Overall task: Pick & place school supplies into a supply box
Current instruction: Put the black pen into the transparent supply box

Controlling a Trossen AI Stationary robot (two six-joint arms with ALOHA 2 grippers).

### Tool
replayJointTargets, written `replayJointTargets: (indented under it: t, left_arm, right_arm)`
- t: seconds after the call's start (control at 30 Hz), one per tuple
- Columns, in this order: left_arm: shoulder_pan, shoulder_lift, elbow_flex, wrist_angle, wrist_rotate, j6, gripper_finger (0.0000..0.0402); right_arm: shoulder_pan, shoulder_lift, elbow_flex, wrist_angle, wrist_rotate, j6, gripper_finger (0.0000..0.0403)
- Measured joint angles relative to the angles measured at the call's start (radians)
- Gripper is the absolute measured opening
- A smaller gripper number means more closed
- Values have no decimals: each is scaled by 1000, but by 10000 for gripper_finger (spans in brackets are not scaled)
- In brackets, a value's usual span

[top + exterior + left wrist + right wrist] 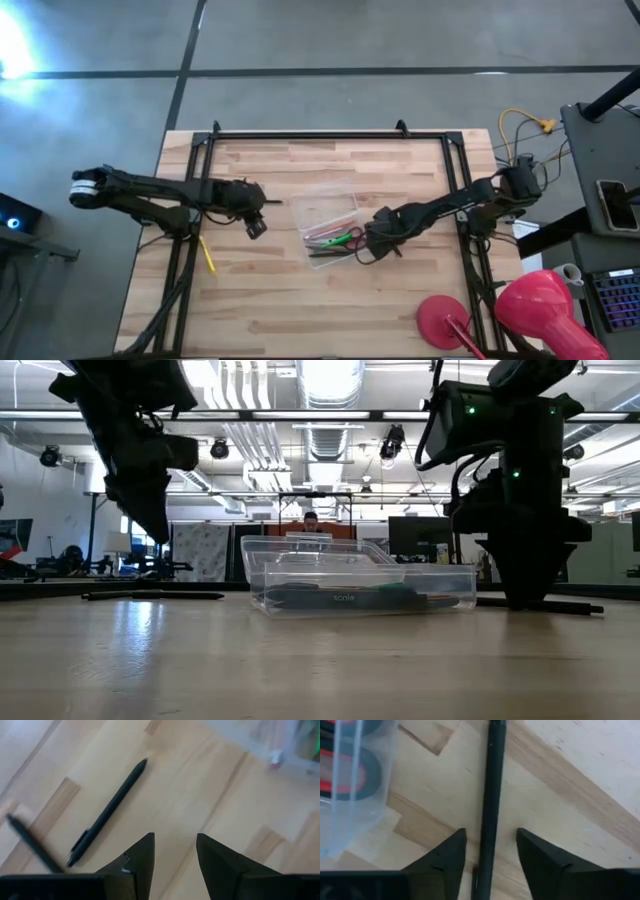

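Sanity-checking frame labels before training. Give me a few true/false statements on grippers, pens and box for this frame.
1. The right gripper is open with a dark pen lying on the table between its fingers. True.
2. The left gripper is shut on a pen. False: it is open and empty, with a dark pen lying on the wood ahead of it.
3. The supply box already holds the red-handled scissors. True.
4. The yellow pen is inside the box. False: it lies on the table near the left arm, well apart from the box.
5. The box sits on the floor. False: it is on the wooden table.
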Motion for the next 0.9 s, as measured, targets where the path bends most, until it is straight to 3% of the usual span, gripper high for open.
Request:
replayJointTargets:
  t: [0.23,0.4,0.5,0.57,0.7,0.9]
  left_arm:
    - [41,0,0,-90,0,90,130]
    - [113,-2,0,-160,-1,185,130]
    - [166,-7,0,-160,0,231,130]
    - [201,-8,0,-156,1,236,130]
    - [261,-12,0,-155,1,241,130]
    - [303,-13,0,-126,38,262,130]
  right_arm:
    - [1,-17,-3,-1,-13,-9,30]
    - [8,-135,-20,-47,-64,42,17]
    - [31,-244,9,-36,-13,66,15]
    - [55,-294,34,-27,49,-33,15]
    - [92,-323,138,61,49,-501,15]
    - [29,-146,314,38,61,-834,17]
